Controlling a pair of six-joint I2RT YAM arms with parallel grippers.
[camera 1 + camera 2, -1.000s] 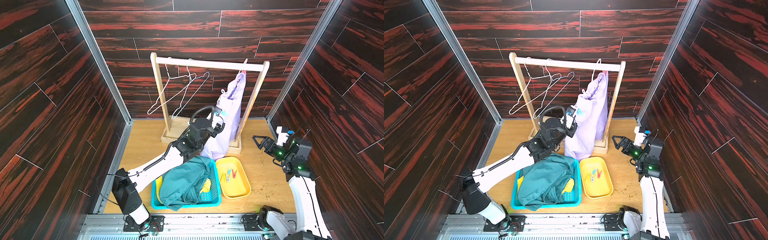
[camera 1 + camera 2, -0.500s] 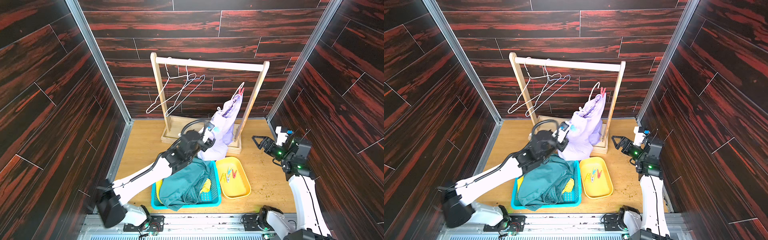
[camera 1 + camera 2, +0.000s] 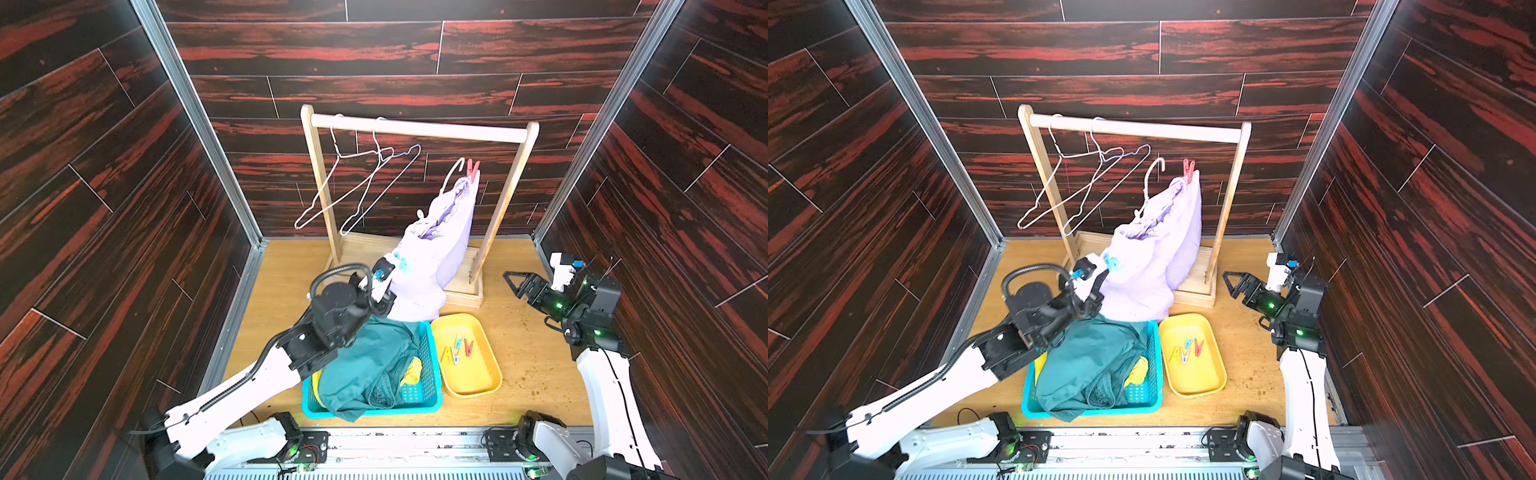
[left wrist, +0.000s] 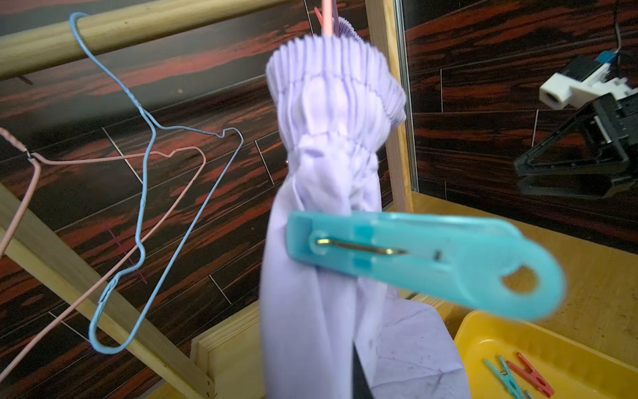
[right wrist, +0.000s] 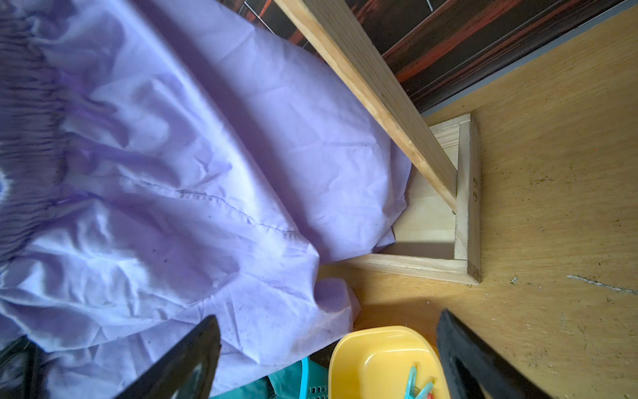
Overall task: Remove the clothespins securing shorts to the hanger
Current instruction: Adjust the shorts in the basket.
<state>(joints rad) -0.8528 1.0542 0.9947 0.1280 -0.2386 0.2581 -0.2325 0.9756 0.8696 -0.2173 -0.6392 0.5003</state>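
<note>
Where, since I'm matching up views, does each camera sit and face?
Top views: overhead, looking down toward the rack; left arm and right arm show.
Left wrist: on its arm, facing lilac shorts and blue peg; right hand shows.
Right wrist: on its arm, facing shorts and yellow tray; own fingers show.
All share the shorts.

The left arm reaches from its base at the desk's front left corner, stretched low and slanting toward the middle of the desk, its black wrist bent upward. The left end effector is clamped tight on the lilac shorts by a light blue clothespin, with a black fingertip in sight in the left wrist view. The right arm stands nearly upright from the front right corner, elbow high by the desk's right edge. The right end effector points toward the desk's middle, jaws spread wide with nothing between them; its black fingers show in the right wrist view.
</note>
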